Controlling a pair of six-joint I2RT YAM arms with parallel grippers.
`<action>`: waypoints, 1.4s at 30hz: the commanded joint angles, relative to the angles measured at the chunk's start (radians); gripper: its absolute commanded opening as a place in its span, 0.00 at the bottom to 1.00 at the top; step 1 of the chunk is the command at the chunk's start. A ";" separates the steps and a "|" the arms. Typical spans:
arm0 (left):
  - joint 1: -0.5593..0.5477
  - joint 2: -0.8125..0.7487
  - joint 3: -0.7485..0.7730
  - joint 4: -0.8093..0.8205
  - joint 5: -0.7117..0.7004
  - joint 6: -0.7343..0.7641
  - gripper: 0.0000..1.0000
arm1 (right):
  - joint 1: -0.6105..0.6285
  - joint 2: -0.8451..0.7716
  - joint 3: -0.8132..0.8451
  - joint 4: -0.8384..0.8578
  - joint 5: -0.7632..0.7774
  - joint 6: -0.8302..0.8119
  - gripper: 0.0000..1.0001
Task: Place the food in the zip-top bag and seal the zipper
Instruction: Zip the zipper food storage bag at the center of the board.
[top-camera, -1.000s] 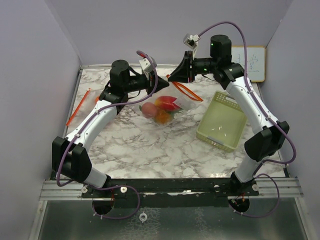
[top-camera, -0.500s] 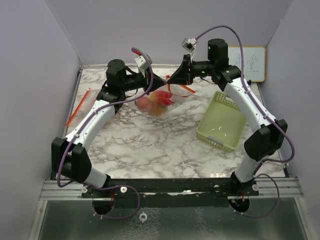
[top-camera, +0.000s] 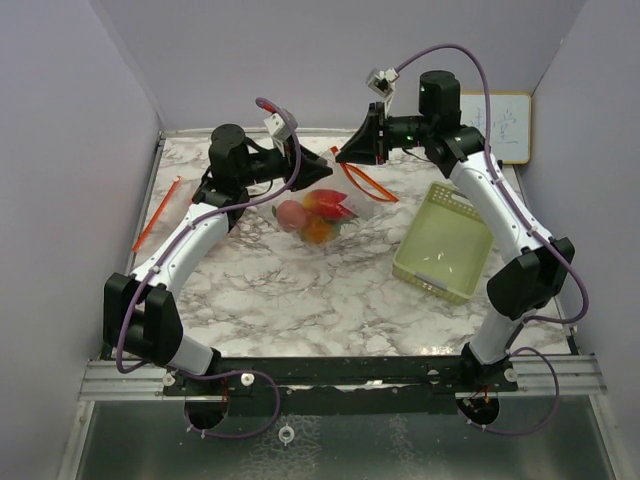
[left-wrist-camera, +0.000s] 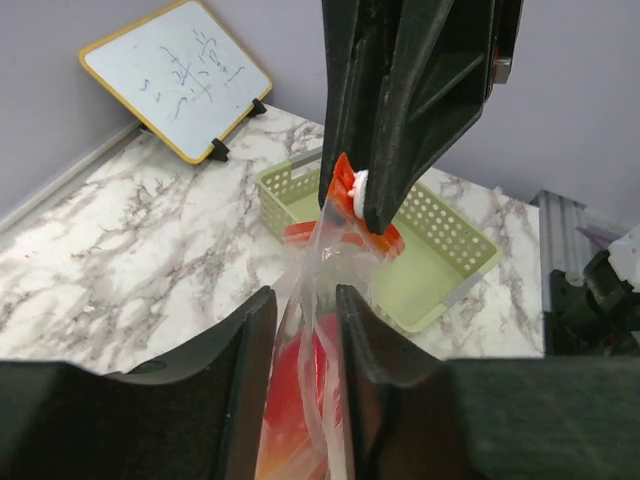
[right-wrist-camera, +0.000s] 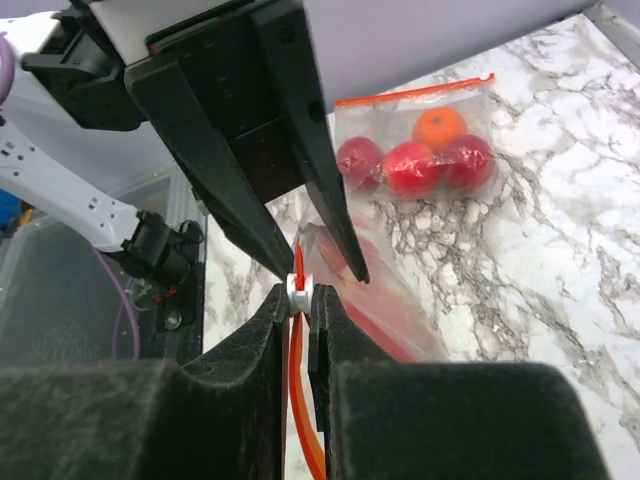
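A clear zip-top bag (top-camera: 318, 212) holds the food (top-camera: 312, 216): red, pink and orange toy fruits. My left gripper (top-camera: 322, 166) is opening on the bag's top edge, and the film is between its fingers in the left wrist view (left-wrist-camera: 305, 345). My right gripper (top-camera: 346, 156) is shut on the white zipper slider (right-wrist-camera: 298, 292) on the orange zipper strip (top-camera: 366, 183). It is almost tip to tip with the left gripper. The slider also shows in the left wrist view (left-wrist-camera: 358, 184). The bag's lower part hangs above the table.
A pale yellow-green mesh basket (top-camera: 445, 240) lies at the right. A small whiteboard (top-camera: 505, 125) stands at the back right. A second zip-top bag (right-wrist-camera: 420, 150) with red fruits and an orange lies at the table's left side (top-camera: 165, 208).
The two grippers held the bag half a second ago. Now the right gripper sits slightly further right. The right grip is unchanged, but the left gripper is opening.
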 joint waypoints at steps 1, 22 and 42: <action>0.009 -0.012 -0.005 -0.001 0.055 0.049 0.47 | -0.012 0.018 0.029 0.088 -0.143 0.087 0.05; -0.007 0.058 0.081 0.169 0.348 -0.058 0.39 | -0.005 -0.012 -0.048 0.099 -0.229 0.092 0.05; 0.002 0.025 0.159 -0.152 0.106 0.144 0.00 | -0.006 -0.012 -0.043 -0.036 -0.005 -0.039 0.05</action>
